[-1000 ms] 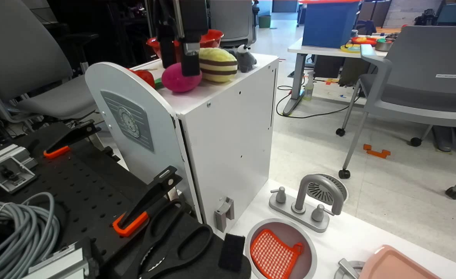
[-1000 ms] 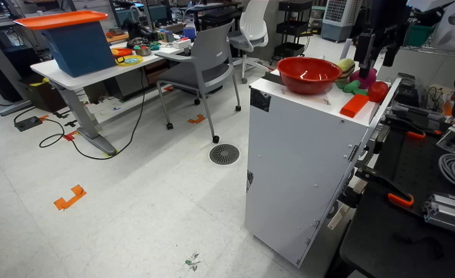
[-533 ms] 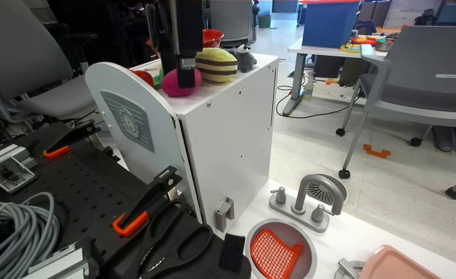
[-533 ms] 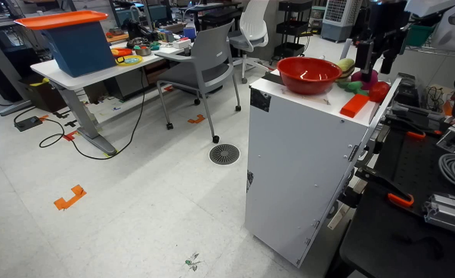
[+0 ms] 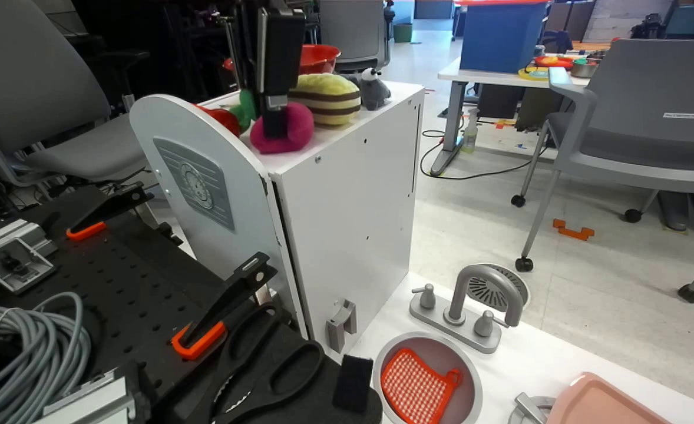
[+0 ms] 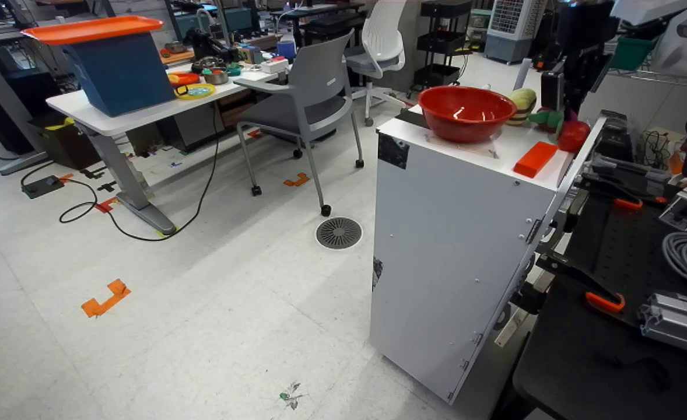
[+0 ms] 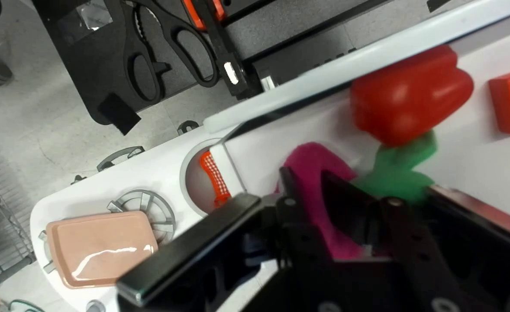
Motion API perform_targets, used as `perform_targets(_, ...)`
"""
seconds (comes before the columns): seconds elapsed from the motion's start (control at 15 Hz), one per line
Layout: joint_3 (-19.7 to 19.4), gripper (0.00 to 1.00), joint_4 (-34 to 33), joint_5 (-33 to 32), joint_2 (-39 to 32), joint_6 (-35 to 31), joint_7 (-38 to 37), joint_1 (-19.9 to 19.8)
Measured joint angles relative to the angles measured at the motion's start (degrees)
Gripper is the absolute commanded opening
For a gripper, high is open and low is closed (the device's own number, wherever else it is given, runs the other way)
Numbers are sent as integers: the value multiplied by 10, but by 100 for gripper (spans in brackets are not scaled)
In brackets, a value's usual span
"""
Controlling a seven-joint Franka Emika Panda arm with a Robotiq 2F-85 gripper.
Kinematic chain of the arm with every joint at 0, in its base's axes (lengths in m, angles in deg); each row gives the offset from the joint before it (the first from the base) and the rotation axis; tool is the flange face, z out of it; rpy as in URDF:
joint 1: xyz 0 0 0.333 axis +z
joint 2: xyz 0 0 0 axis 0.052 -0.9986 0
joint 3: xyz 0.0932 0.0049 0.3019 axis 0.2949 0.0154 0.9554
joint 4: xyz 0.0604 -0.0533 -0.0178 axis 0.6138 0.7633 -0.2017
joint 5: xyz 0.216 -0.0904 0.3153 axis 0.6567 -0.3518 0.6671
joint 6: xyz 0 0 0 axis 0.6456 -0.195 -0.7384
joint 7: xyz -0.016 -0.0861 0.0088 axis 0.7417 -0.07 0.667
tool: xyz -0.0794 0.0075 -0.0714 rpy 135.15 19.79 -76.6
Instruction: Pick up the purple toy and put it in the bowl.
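A black two-fingered claw (image 7: 309, 180) grips a soft-looking magenta-pink ball-like toy (image 5: 300, 126), its fingers drawn in far enough to dent the toy between them, near the edge of a flat white surface (image 7: 259, 162). The grasp appears to be the step in hand; whether the toy is clear of the surface cannot be told. A wide glossy red bowl (image 6: 463, 129) with a thin rim stands apart on the same surface. Next should come a straight lift, with the lobed green piece (image 7: 398, 182), apparently the toy's leafy top, rising along with the toy, then a carry over the rim and a release
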Motion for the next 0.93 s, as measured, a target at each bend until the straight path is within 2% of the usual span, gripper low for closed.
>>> perform_targets(0.07, -1, 3, 0, 0, 0, 0, 0, 0)
perform_targets(0.13, -1, 1, 0, 0, 0, 0, 0, 0)
perform_targets(0.53, -1, 3, -1, 0, 4, 0, -1, 2)
perform_targets(0.93, 21, 3, -12, -1, 46, 10, -1, 28)
